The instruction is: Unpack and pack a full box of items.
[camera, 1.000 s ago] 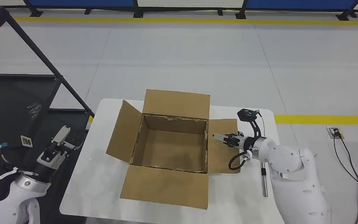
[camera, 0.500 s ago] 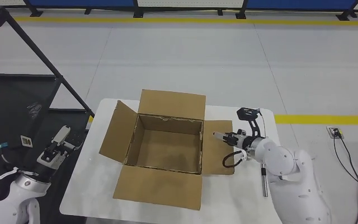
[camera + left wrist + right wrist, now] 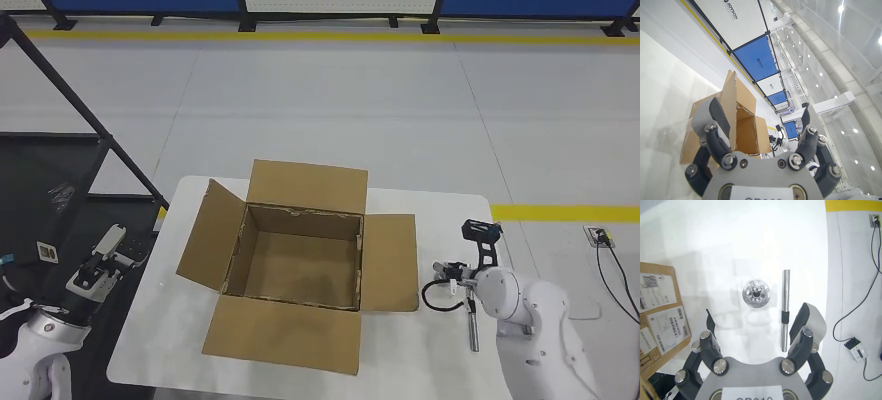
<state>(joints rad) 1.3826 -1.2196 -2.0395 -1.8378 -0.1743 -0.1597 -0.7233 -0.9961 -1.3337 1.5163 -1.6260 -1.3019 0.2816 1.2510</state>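
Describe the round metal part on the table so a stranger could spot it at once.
Find the open cardboard box on the white table, then the bare tabletop beside its labelled side. There the round metal part lies between that side and a long metal rod, touching neither. It is a disc with a centre hole and notches, not a straight bar.
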